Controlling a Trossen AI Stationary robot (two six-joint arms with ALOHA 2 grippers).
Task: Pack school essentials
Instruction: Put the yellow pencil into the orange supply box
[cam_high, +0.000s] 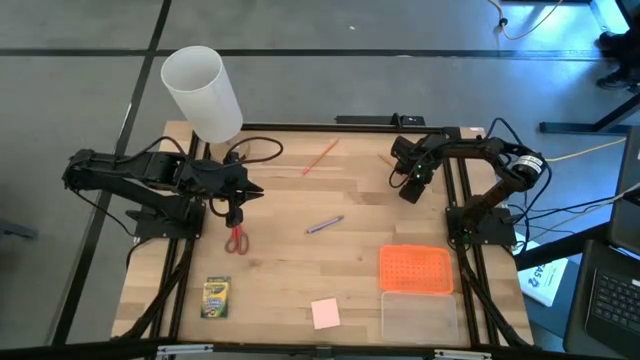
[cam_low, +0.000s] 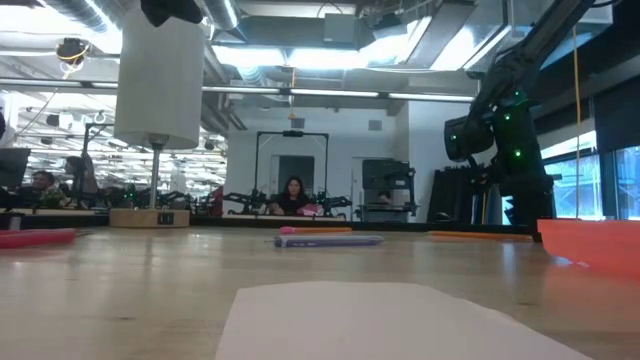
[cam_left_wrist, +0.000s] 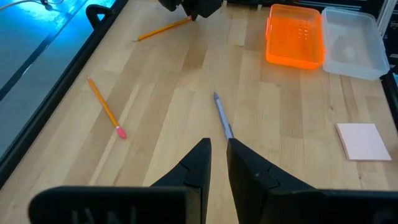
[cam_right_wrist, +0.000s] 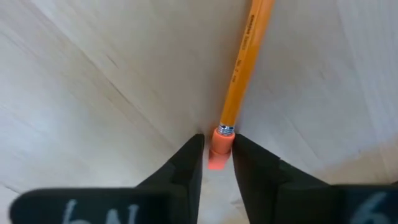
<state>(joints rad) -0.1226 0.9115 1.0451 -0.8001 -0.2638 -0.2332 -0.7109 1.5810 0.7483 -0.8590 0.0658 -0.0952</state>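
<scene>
Right up against the lens on our right wrist, two dark fingers (cam_right_wrist: 186, 165) sit either side of a pencil's pink eraser end (cam_right_wrist: 219, 149), so our right hand (cam_right_wrist: 214, 155) is narrowed down around it, pads just about touching. We'd call it closing onto the eraser tip, but we can't tell from this if it's properly clamped yet.

What the next move depends on: the orange pencil (cam_right_wrist: 244, 62) runs straight away from that hand, long axis roughly in line with the fingers, so we only have the very tail of it. Lifting from the end means it'll probably droop or swivel, so a firm pinch matters.

From above, the right hand (cam_high: 410, 183) is down at the far right part of the bench (cam_high: 300, 260), by the rail, and the pencil under it is mostly hidden by the arm. A second pencil (cam_high: 320, 157) lies well apart, far-middle, slanted.

Our left hand (cam_high: 252, 192) hovers on the left side with its fingers nearly together and nothing in them, tips pointing toward the blue-grey pen (cam_high: 324, 225) mid-bench. The red-handled scissors (cam_high: 236, 238) lie just beside it, nearer the front edge. Crayon box (cam_high: 216, 297) and pink sticky-note pad (cam_high: 325, 313) sit near the front edge, and the clear box (cam_high: 418, 315) with an orange tray beside it waits front right.
</scene>
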